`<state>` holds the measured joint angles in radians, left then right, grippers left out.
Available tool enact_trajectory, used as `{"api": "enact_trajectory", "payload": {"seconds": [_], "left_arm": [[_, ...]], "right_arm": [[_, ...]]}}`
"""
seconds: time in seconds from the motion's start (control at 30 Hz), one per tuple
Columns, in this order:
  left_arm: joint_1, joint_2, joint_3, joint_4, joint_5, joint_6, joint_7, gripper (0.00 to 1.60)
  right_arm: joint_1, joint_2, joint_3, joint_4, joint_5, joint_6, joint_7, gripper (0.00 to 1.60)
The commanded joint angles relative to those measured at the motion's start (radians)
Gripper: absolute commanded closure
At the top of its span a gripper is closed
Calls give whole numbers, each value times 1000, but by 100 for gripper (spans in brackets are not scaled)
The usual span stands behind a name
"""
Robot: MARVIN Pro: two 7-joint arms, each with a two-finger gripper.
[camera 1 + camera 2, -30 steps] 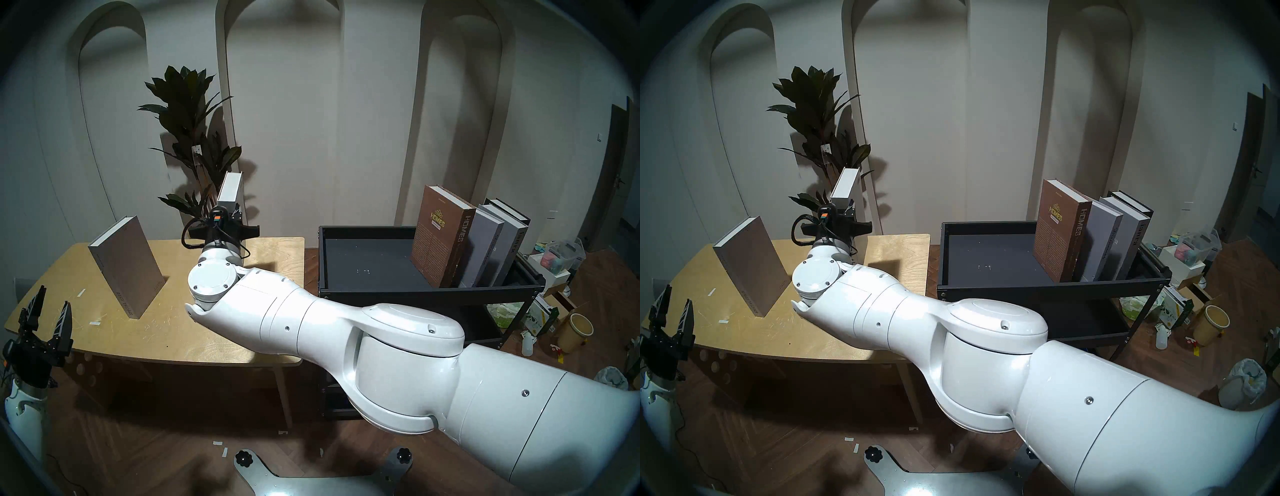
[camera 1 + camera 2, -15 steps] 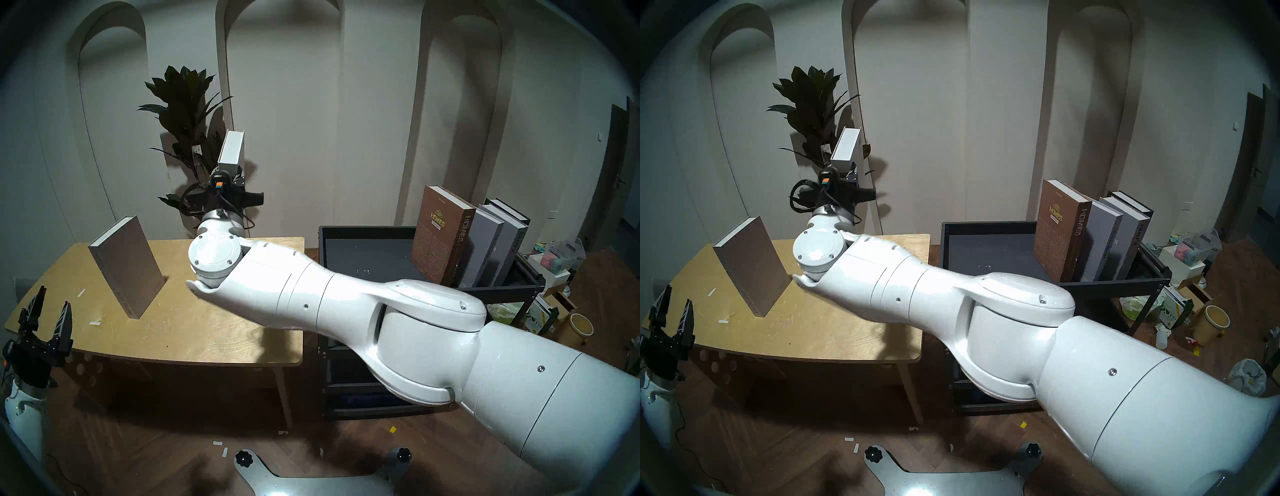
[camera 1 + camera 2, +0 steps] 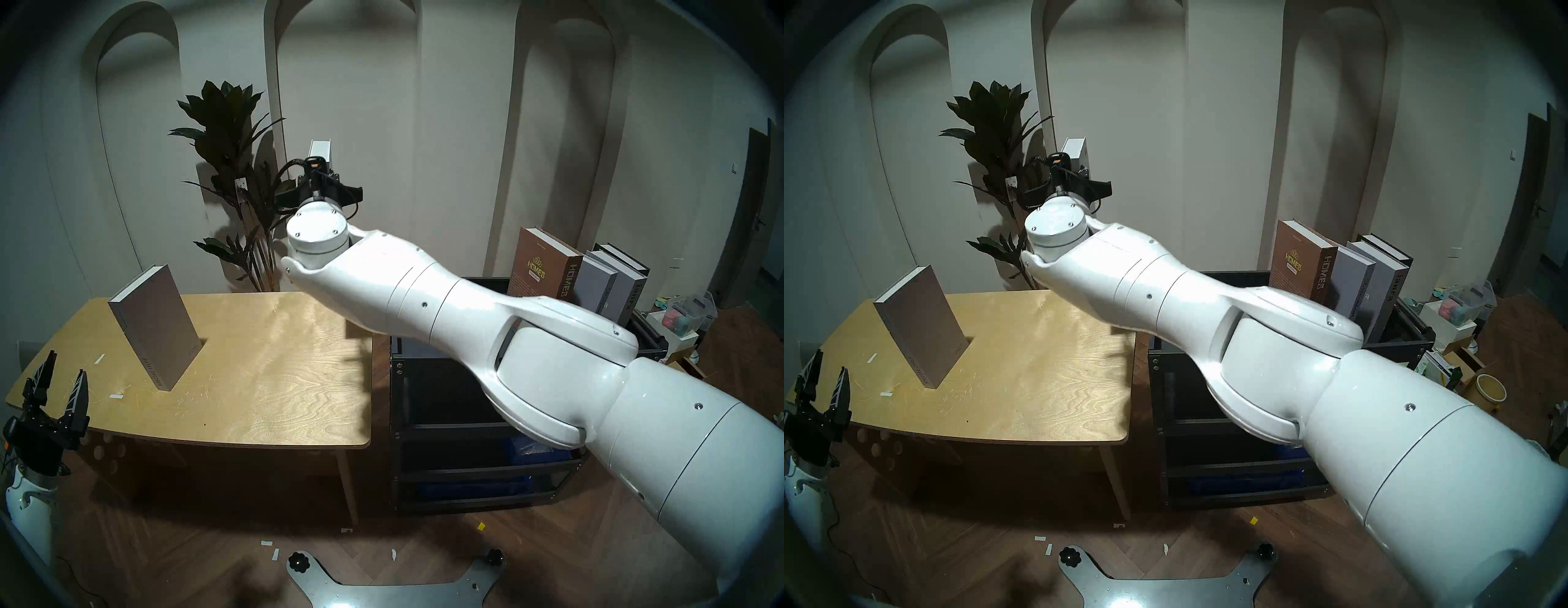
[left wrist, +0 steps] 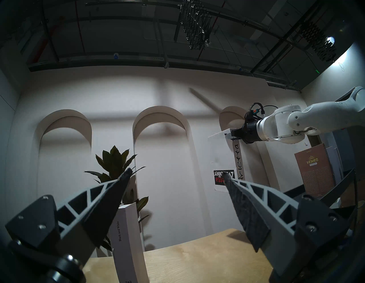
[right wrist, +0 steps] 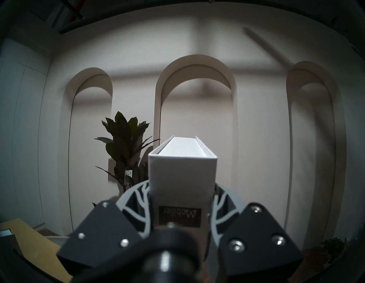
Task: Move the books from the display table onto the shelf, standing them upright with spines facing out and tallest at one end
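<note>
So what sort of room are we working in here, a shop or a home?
Probably a staged showroom or studio set rather than a home: arched niches in a plain wall, a potted plant, and above them a bare dark ceiling with rigging.

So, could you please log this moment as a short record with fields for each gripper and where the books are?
right gripper: shut on the white "Arletta" book, held in the air
left gripper: open, empty, beside the display table
on table: grey "Special Issue" book, upright
on shelf: brown "HOMES" book and two grey books, upright
</note>
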<state>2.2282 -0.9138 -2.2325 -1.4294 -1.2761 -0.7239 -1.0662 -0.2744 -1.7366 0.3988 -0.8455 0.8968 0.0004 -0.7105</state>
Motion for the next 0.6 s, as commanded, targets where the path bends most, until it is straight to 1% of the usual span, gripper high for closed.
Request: {"api": "enact_trajectory", "payload": {"seconds": [0.0, 0.07, 0.13, 0.2, 0.23, 0.33, 0.37, 0.5, 0.57], "left_arm": [[0, 7, -11, -5, -1, 0, 0, 0], [1, 7, -11, -6, -1, 0, 0, 0], [1, 7, -11, -6, -1, 0, 0, 0], [1, 7, -11, -6, -1, 0, 0, 0], [1, 7, -11, -6, -1, 0, 0, 0], [1, 7, -11, -5, -1, 0, 0, 0], [0, 7, -11, -5, -1, 0, 0, 0], [0, 7, -10, -5, -1, -1, 0, 0], [0, 7, -10, -5, -1, -1, 0, 0]], "right_arm": [[111, 78, 24, -24, 24, 121, 119, 160], [134, 123, 17, -46, 39, 188, 169, 160], [139, 156, 20, -75, 39, 228, 184, 160], [141, 183, 29, -101, 37, 246, 187, 160], [140, 182, 35, -98, 22, 241, 177, 160], [129, 231, 50, -163, 29, 258, 175, 160], [123, 233, 60, -168, 27, 256, 166, 160], [99, 292, 75, -235, 20, 254, 147, 160], [82, 310, 86, -258, 23, 256, 136, 160]]}}
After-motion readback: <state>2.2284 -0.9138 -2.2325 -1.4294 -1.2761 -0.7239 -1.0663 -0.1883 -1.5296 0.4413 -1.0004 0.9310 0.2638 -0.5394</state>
